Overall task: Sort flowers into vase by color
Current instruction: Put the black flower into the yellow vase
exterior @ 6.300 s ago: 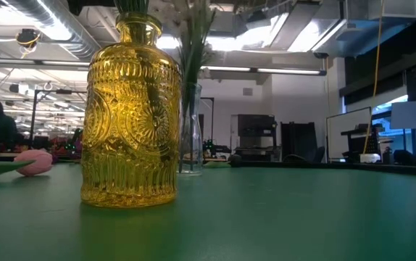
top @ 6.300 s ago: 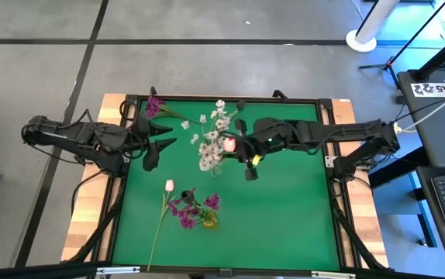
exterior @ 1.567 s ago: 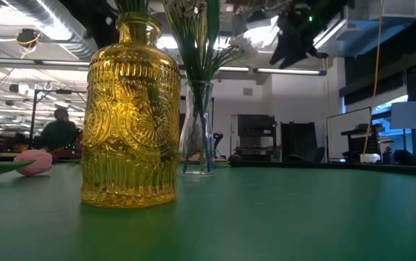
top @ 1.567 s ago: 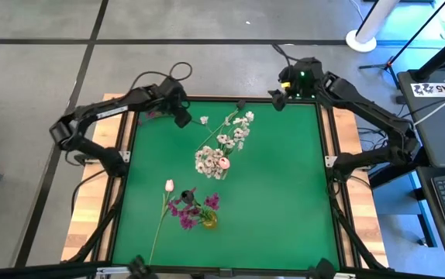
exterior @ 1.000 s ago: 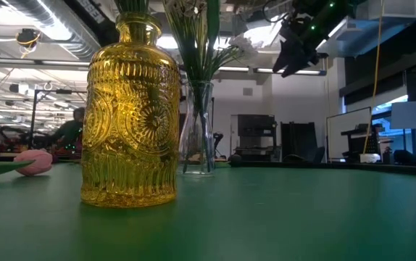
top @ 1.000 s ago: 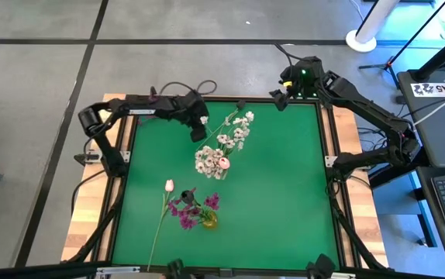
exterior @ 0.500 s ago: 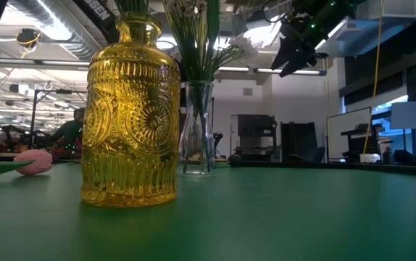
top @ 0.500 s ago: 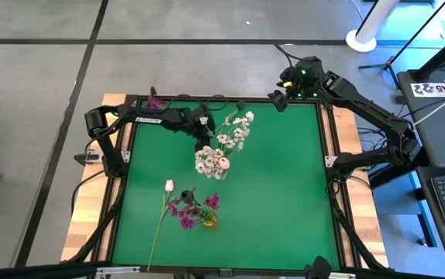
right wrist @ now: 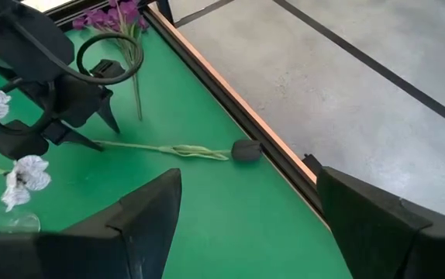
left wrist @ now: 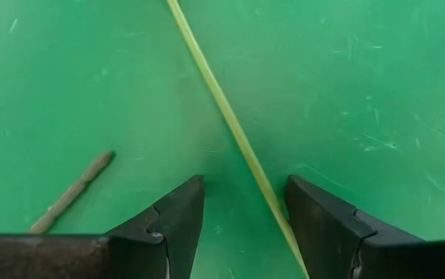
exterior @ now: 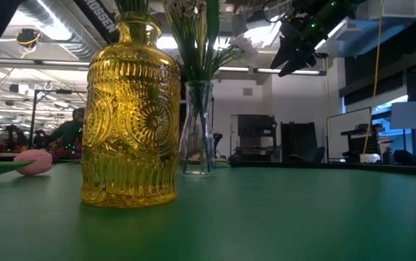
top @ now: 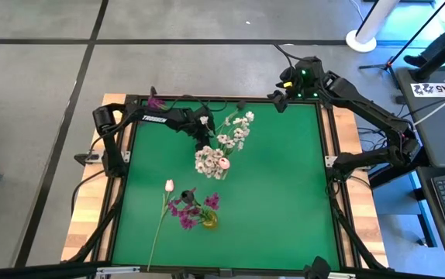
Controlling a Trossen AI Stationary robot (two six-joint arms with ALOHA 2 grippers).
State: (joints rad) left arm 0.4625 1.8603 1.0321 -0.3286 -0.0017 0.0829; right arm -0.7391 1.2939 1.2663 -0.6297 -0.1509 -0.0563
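The left gripper [left wrist: 242, 225] is hanging released just over the green table [top: 284, 201], its fingers [left wrist: 177, 221] straddling a thin green stem [left wrist: 230, 128] lying flat and not clamped. A brown stick end [left wrist: 71, 194] is lying just beside it. Close beside this gripper, the white blossoms [top: 221, 147] are standing in the clear vase [exterior: 197, 127]. Farther off, purple flowers [top: 191, 209] are sitting in the yellow vase [exterior: 130, 116], with a pink tulip [top: 169, 185] lying alongside. The right gripper [right wrist: 242, 217] is waiting released, raised at the far corner.
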